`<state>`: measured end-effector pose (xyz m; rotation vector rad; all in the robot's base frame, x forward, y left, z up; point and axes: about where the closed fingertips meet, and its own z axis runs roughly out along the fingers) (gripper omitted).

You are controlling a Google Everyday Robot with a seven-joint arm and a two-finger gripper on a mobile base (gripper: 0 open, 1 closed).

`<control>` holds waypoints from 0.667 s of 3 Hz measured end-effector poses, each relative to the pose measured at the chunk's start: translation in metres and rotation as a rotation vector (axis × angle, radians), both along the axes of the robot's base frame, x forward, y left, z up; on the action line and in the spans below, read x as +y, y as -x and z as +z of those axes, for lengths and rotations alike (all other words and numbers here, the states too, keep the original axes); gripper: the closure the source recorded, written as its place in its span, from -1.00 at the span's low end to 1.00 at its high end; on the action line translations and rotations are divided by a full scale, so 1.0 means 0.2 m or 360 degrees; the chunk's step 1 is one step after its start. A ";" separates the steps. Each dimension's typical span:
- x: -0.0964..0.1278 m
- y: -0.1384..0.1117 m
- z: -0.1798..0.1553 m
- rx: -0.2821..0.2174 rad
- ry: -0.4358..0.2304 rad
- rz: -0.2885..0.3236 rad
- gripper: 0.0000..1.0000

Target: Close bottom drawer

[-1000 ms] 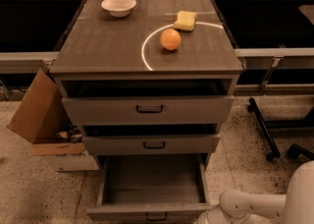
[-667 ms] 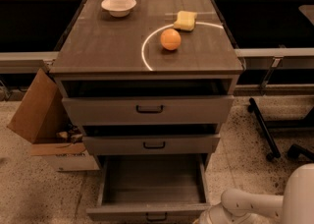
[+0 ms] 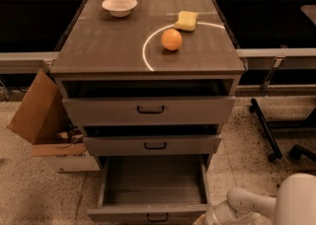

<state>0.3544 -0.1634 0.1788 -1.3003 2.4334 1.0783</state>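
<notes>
We are aiming to push the pulled-out bottom drawer (image 3: 153,187) straight in with the gripper (image 3: 208,217), sitting by its right front corner, open or closed we cannot tell.

The arm (image 3: 247,204) is smooth, glossy white, a rounded tube with a bulging joint. A broad white curved shell (image 3: 296,202) fills the lower right corner. The gripper is out of sight past the bottom edge, beyond the arm's tip.

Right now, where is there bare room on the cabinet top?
Whole front-left of the cabinet top, between bowl and orange. Back-right is crowded: sponge, orange. The gripper sits low at the bottom drawer, right front corner.
</notes>
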 end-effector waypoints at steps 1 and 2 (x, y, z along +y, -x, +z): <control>-0.04 -0.06 -0.08 -0.0040 -0.0009 -0.0007 1.00; -0.04 -0.13 -0.15 -0.0111 -0.0034 -0.0012 1.00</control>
